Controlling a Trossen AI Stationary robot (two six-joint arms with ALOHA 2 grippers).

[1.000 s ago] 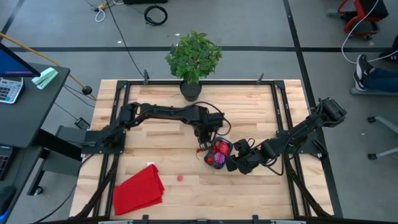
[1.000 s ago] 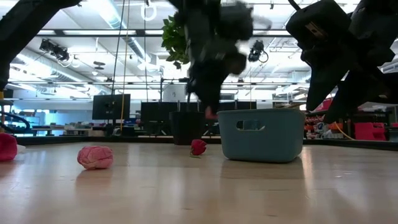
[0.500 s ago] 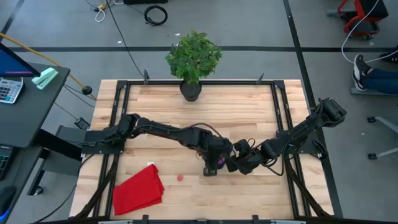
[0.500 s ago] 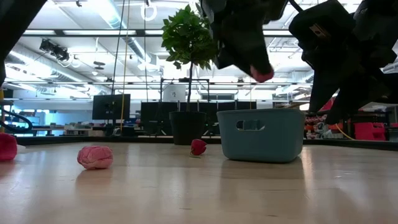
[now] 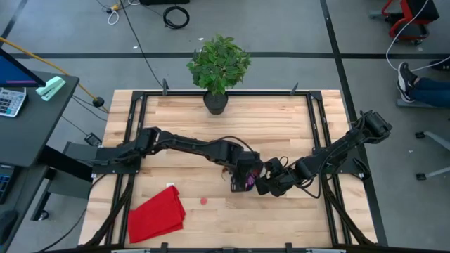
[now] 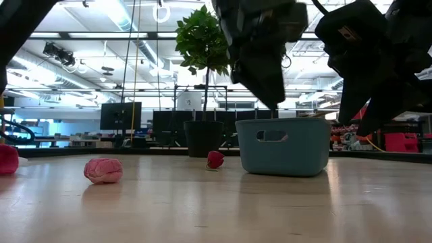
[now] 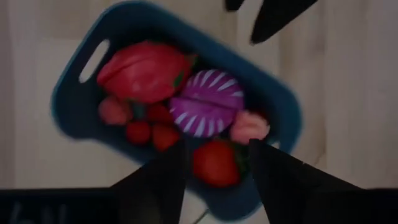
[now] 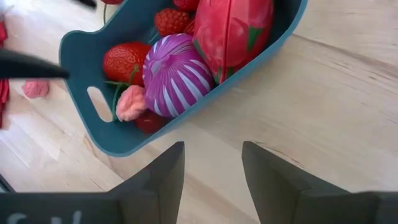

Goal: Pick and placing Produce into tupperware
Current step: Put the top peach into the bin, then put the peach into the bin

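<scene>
the left gripper (image 7: 214, 165) hangs parted and empty over the tupperware (image 7: 74, 115) (already heaped with produce (image 7: 205, 102)), so dipping lower could tip it.

The table (image 5: 281, 119) has a light wooden plank top inside a black metal frame and stands on a grey floor (image 5: 281, 35) crossed by dark seam lines, with black cables (image 5: 176, 15) coiled at the upper centre of the frame. A dark desk (image 5: 28, 119) at the left edge carries a calculator (image 5: 10, 98), a red chair base (image 5: 408, 17) occupies the upper right corner, and a potted plant (image 5: 219, 67) sits at the table's far edge. In the low view, the room behind shows a white ceiling with strip lights and ducting (image 6: 121, 20), a hanging ring (image 6: 160, 11), and a row of dark monitors (image 6: 120, 115) across mid-frame.
</scene>
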